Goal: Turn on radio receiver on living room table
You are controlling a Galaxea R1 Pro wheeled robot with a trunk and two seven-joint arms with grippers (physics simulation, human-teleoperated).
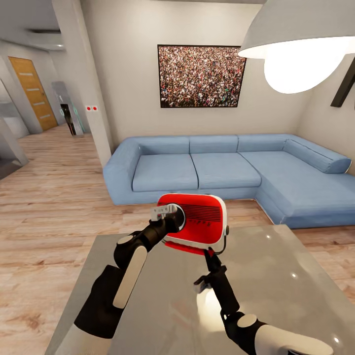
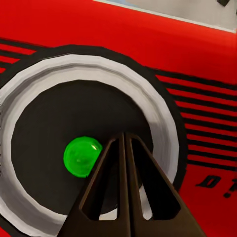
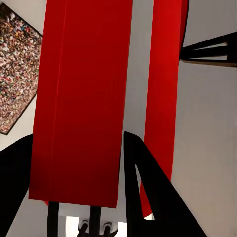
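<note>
While the radio receiver (image 1: 197, 219) is up in the air over the far edge of the grey surface (image 1: 276, 296), tilted so its wide red face looks back toward the robot, both arms are busy with it. Blue sofa (image 1: 222, 170) and the crowd photo (image 1: 201, 76) sit behind, so yeah, living room.

The right tool (image 1: 211, 252) comes at it from underneath, at the lower right corner. In the right wrist view its dark fingers (image 3: 148, 187) sit either side of the slim red body (image 3: 84, 98), so I'd call that clenched on the radio, holding it edge-on. That forearm rises steeply from low on the right, wrist pointing up.

The left tool (image 1: 173, 220) is the one that matters. It's straight in front of the round dial on the radio's left end, pointing into the face. In the left wrist view the two fingertips (image 2: 124, 148) are pressed together into one point, nothing between them, so closed and empty. That tip sits over the black centre of the dial (image 2: 74, 148), just beside a green button (image 2: 82, 156) lying a touch to one side of it. Can't tell if it's actually touching the surface of the dial yet.

The radio's long axis runs side to side across the robot. The left arm is bent at the elbow, forearm angled up and inward. My guess: a small sideways nudge, then a push onto that green spot.
</note>
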